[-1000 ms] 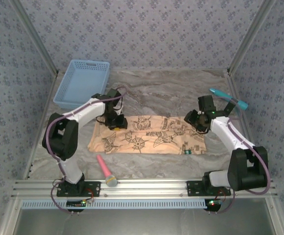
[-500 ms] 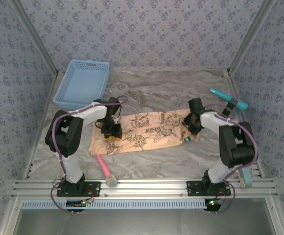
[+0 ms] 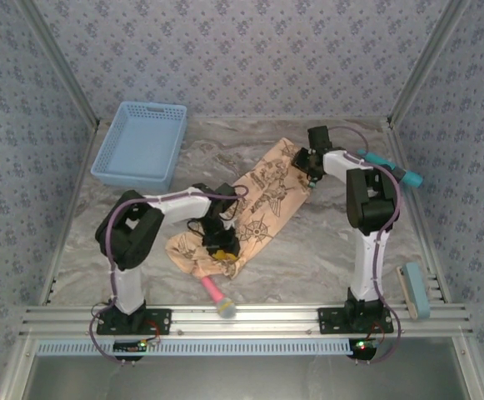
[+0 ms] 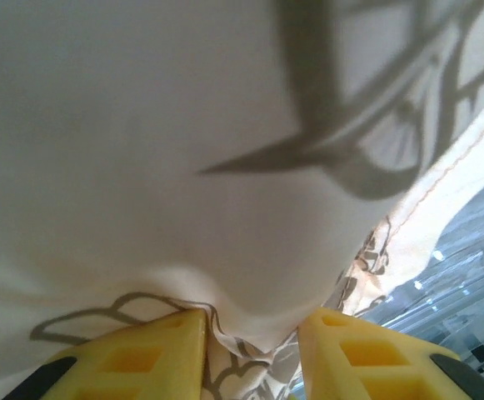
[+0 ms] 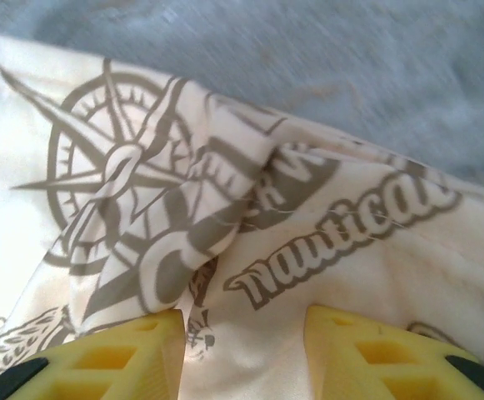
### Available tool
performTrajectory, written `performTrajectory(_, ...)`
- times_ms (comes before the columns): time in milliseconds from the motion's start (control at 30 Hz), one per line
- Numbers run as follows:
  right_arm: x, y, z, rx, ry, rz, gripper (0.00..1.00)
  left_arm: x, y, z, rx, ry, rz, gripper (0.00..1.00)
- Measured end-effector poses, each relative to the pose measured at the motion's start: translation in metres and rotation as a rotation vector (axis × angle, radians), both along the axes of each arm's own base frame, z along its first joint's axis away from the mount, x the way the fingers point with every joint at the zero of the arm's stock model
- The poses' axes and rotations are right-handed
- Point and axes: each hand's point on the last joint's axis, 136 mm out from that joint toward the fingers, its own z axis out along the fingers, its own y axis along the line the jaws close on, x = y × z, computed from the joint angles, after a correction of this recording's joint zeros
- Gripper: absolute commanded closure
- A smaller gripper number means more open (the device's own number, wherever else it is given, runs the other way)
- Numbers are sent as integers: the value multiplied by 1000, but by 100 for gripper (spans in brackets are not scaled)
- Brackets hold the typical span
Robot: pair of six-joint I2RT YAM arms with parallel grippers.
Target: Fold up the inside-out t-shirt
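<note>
From above, the inside-out t-shirt [image 3: 268, 193] is lying on the marbled table [image 3: 325, 250] as a long, already narrowed band. It is running diagonally from a crumpled near end in front of the left arm up to a flatter far end by the right arm. The left gripper [image 3: 222, 250] is sitting down on the crumpled near end. The right gripper [image 3: 306, 167] is resting at the far end. A blue basket [image 3: 129, 177] is standing well apart at the far left. A pink-handled tool [image 3: 212, 293] is lying just beside the near end of the cloth.

Through the left wrist camera, pale cloth is hanging close over the lens. A tuck of it is being squeezed between the yellow fingers [image 4: 154, 354], so the left gripper [image 4: 250, 321] is closed partway on the shirt.

Through the right wrist camera, the right gripper [image 5: 246, 321] is straddling a ridge of printed cloth [image 5: 350, 225]. Its jaws are standing partly apart. Whether they are actually pinching that ridge, I cannot tell.

By my judgement the arms are repositioning the half-folded band, not creasing it. The next move is calling for a firm right-hand pinch. After that, the band needs straightening and one end needs carrying over the other, clear of the pink tool.
</note>
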Motion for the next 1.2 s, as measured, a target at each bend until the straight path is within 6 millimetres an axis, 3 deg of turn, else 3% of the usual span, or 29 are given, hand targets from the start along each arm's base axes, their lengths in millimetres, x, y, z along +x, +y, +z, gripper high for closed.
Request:
performTrajectory(133,17,6,10,6,-30,39,50,23,-32,13,-32,-94,-15,63)
performTrajectory(300,4,3,32,8,1,45,47,54,-34,21,-9,-218,3,63)
performTrajectory(400,-18,0,57,4,14,44,47,67,-25,23,13,-254,27,63)
performTrajectory(533,-71,-5,80,-56,27,20,45,82,-13,42,-11,-310,43,63)
performTrajectory(633,-108,10,72,-114,67,59,45,90,-1,65,-53,-373,46,62)
performTrajectory(733,-120,31,49,-119,121,108,45,92,21,77,-54,-425,47,62)
performTrajectory(800,-119,36,30,-116,156,106,45,92,37,70,-26,-435,48,63)
performTrajectory(933,-116,39,-11,-130,230,96,47,92,63,38,47,-396,64,63)
performTrajectory(1033,-91,51,-3,-114,182,97,47,96,67,22,67,-388,56,63)
performTrajectory(1200,-48,70,-4,-105,125,117,48,114,56,7,60,-404,21,64)
